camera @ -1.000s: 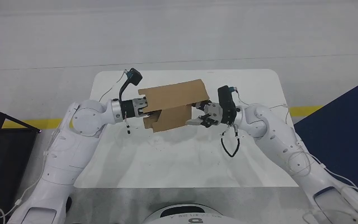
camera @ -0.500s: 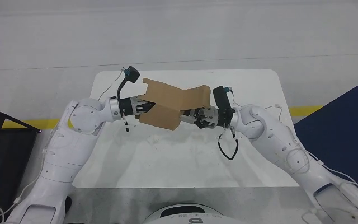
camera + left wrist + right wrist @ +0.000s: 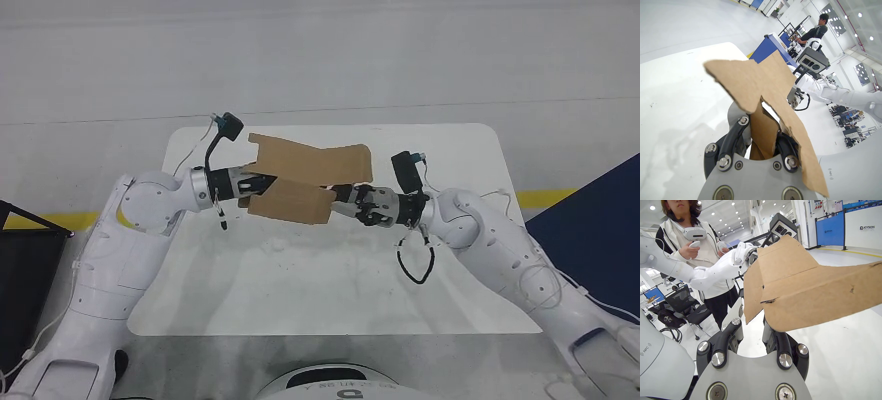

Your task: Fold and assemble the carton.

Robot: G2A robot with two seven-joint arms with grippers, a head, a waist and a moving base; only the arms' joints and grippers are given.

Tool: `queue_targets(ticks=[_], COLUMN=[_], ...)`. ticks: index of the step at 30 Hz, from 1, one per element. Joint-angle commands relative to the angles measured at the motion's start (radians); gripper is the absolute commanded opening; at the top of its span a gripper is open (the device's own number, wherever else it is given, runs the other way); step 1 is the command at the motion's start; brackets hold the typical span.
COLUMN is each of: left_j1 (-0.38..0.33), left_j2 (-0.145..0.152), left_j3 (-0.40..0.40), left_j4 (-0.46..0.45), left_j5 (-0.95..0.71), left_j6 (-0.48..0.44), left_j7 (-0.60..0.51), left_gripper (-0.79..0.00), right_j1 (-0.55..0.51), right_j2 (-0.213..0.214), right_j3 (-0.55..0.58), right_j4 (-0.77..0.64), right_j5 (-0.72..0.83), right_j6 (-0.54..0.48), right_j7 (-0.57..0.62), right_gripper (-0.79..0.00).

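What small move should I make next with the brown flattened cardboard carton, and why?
Probably ease the right end effector slightly toward the left end effector. The brown flattened cardboard carton hangs above the white table between them, its panels nearly flat and flaps loose; a small inward push would likely bow them open.
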Motion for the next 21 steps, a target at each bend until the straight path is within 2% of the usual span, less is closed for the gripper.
queue_targets(ticks=[1,8,21], left_j1=[-0.005,-0.027,-0.050], left_j2=[0.000,-0.004,-0.009], left_j3=[0.004,0.027,0.038], left_j4=[0.007,0.015,0.006], left_j5=[-0.004,-0.022,-0.076], left_j6=[0.006,0.023,0.000], left_j7=[0.000,-0.004,0.031], left_gripper=[-0.785,-0.785,-0.785], right_j1=[-0.003,0.001,0.060], right_j2=[0.008,0.022,0.007], right_j3=[0.001,-0.026,-0.105], right_j4=[-0.005,-0.011,0.045], right_j5=[0.001,0.016,0.142], right_j6=[0.000,0.000,0.000], right_j7=[-0.010,-0.015,0.028], right_gripper=[-0.502,-0.474,-0.505])
